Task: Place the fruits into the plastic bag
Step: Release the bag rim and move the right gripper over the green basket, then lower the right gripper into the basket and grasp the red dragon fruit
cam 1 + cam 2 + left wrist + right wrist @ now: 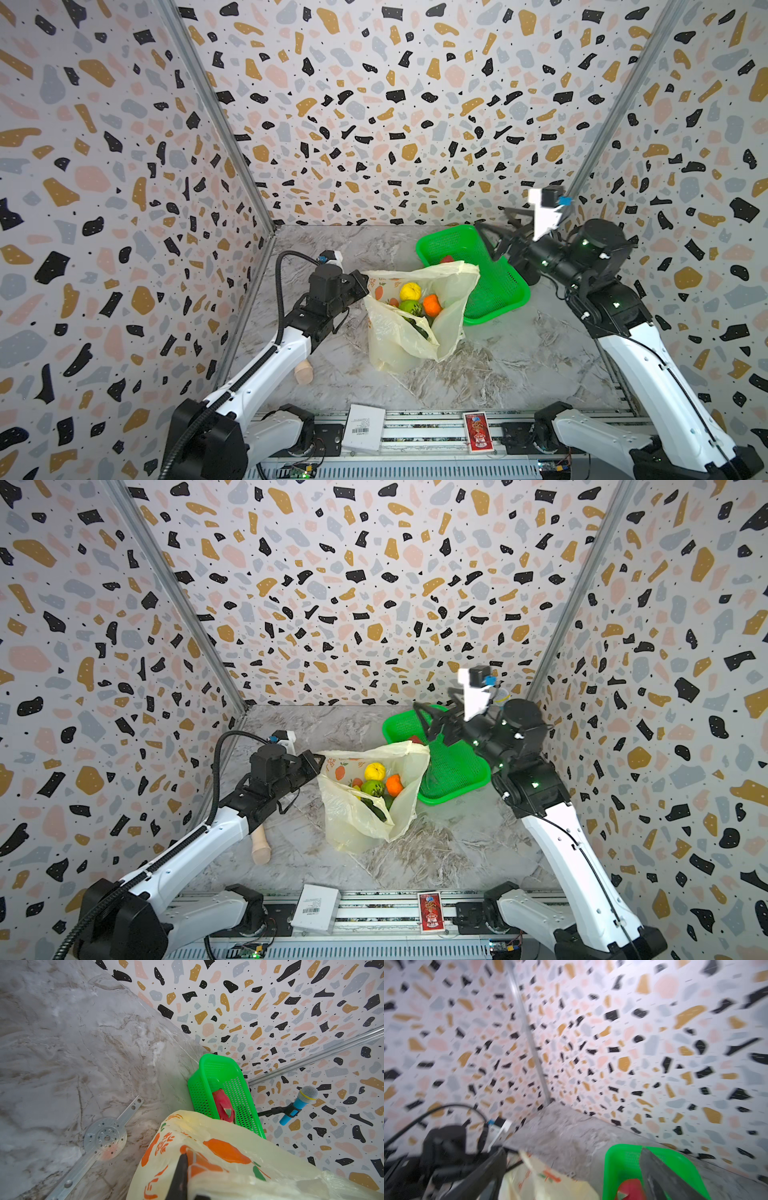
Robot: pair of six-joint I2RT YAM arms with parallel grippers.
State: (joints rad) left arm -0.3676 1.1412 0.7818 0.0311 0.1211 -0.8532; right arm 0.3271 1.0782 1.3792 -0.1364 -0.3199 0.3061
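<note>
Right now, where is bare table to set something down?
Bare marble lies in front of the plastic bag, toward the front rail, and between it and the right arm. Crowded: bag beside green basket, left gripper pinching the bag's edge, right gripper open above the basket.

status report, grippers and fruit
Left gripper shut on plastic bag rim. Right gripper open, empty, over green basket. Yellow fruit, orange fruit, light green fruit in bag; red-pink fruit in basket. No obstruction seen.

Top pair overhead, wrist views low — sharing basket point(216, 1058)
</note>
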